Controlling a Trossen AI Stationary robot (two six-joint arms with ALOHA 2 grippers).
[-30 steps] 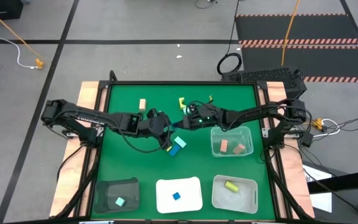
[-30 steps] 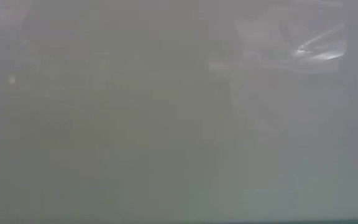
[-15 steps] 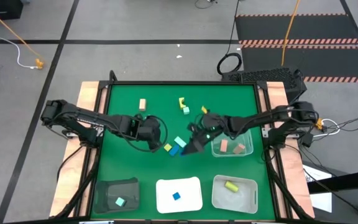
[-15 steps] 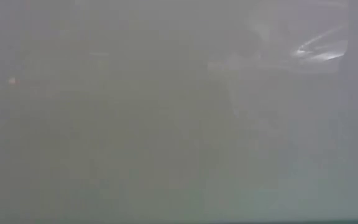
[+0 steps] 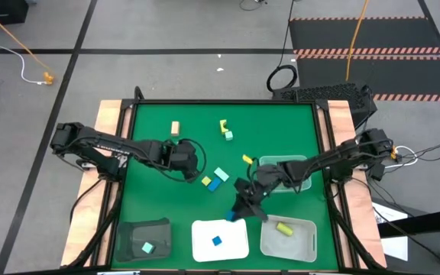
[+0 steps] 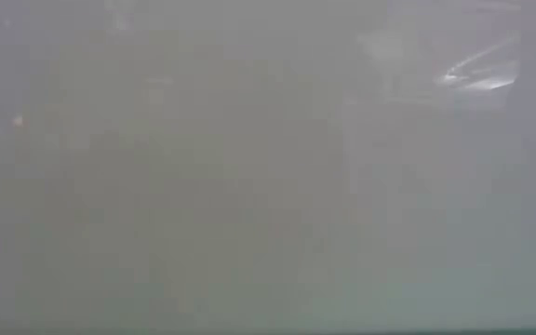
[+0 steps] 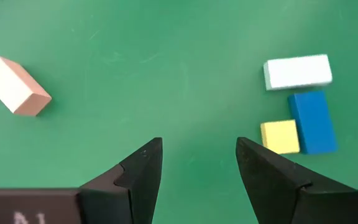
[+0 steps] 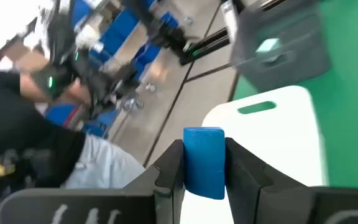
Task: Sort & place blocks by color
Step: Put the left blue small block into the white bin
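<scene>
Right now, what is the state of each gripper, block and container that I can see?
Right gripper: shut on a blue block, near the white tray.
Left gripper: open, empty, above the green mat.
White tray: holds one blue cube.
Dark bin: holds one mint block.
Clear bin: holds one yellow cylinder.

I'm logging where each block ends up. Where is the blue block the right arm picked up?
The blue block is clamped in the right gripper, above the table near the back right corner of the white tray.
</scene>
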